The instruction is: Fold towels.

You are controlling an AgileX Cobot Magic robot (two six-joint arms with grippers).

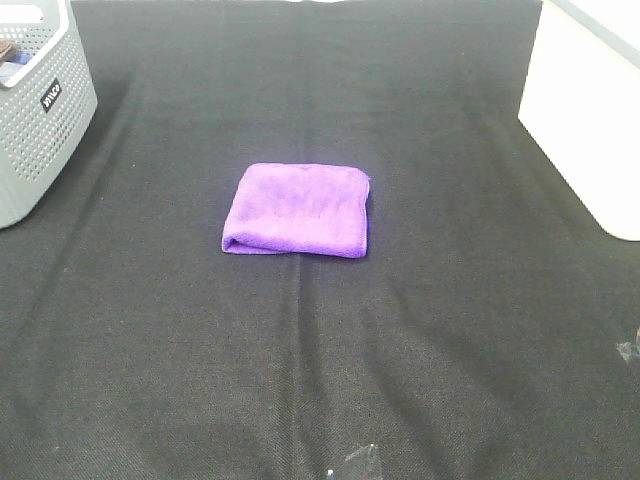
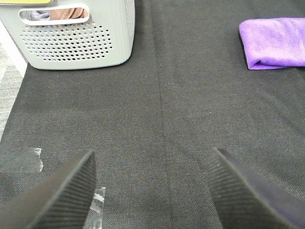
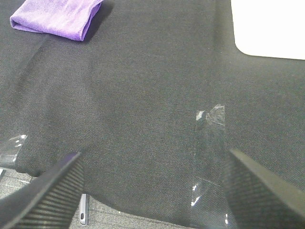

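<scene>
The purple towel lies folded into a compact rectangle in the middle of the black table cover. It also shows in the left wrist view and in the right wrist view. Neither arm shows in the exterior high view. My left gripper is open and empty, well above the cloth cover and well away from the towel. My right gripper is open and empty near the cover's front edge, also far from the towel. No white tag is visible.
A grey perforated basket holding some cloth stands at the back left; it also shows in the left wrist view. A white box stands at the back right. Clear tape strips hold the black cover down near its edges.
</scene>
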